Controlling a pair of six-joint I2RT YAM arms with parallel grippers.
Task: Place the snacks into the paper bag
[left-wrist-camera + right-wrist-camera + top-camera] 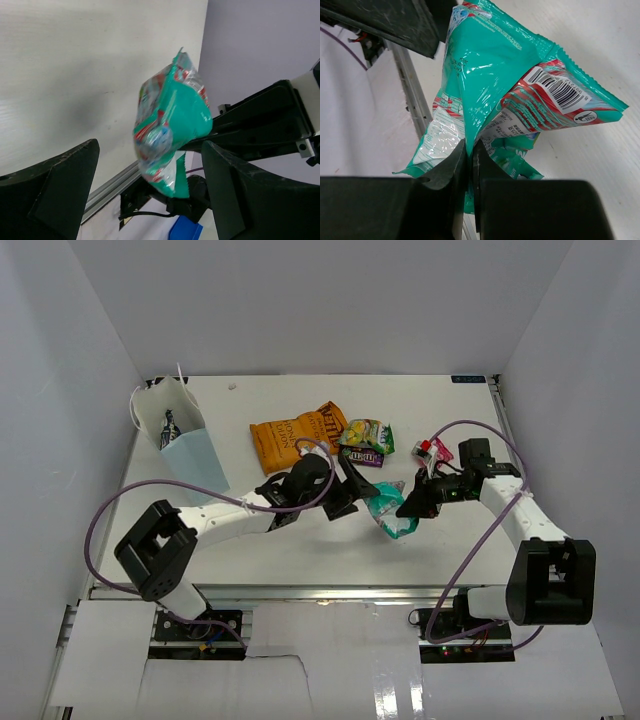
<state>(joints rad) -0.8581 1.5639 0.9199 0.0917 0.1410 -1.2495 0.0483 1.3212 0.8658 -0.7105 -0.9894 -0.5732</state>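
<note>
**A:** White counter [300, 550], pale walls all round. Where is the teal bag [390, 512]?

**B:** Lifted off the counter near the middle, pinched by an edge in the right hand [470, 146]. Its 2 fingers are clamped tight on the foil.

**A:** And the left hand [150, 147]?

**B:** Spread wide, 1 finger on each side of the packet, touching nothing. The left arm reaches in low from the left, and the right arm bends in from the right.

**A:** A handover, I'd judge?

**B:** Likely. Left should close on the packet's firm middle before right lets go, then carry it to the paper bag [195, 455] at the far left corner.
</note>
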